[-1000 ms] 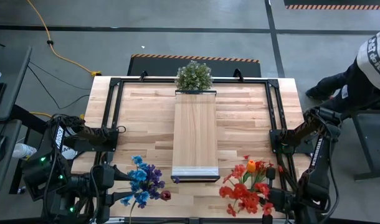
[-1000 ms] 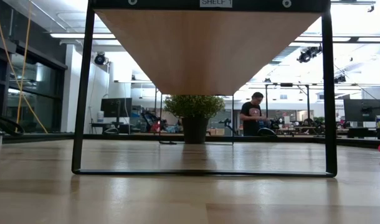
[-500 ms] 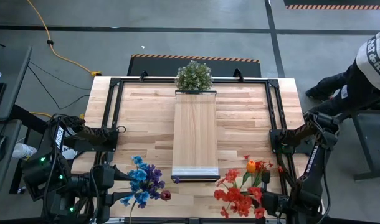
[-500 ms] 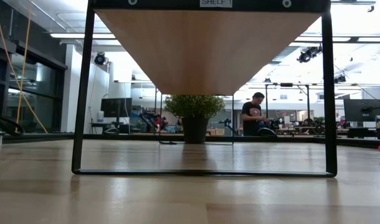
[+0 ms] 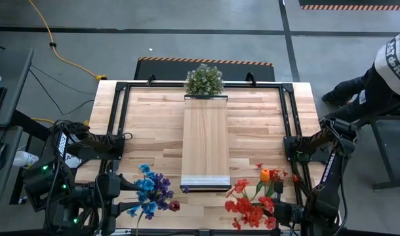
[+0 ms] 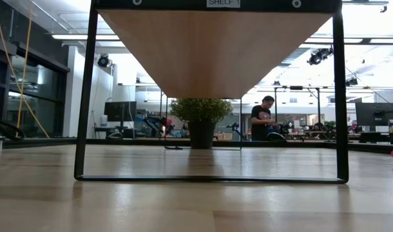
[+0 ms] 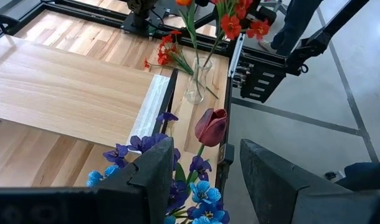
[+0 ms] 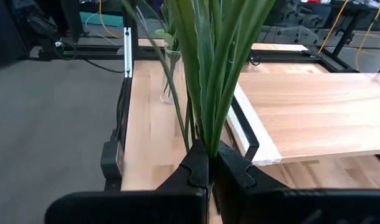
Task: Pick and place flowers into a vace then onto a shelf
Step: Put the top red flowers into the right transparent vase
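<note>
Green stems between right fingers

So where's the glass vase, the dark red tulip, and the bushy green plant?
glass vase [image 7: 197, 79]: left wrist view, on its clear body.
dark red tulip [image 7: 212, 127]: left wrist view, on the bloom.
bushy green plant [image 5: 203, 80]: high view, on the middle of its leaves.
</note>
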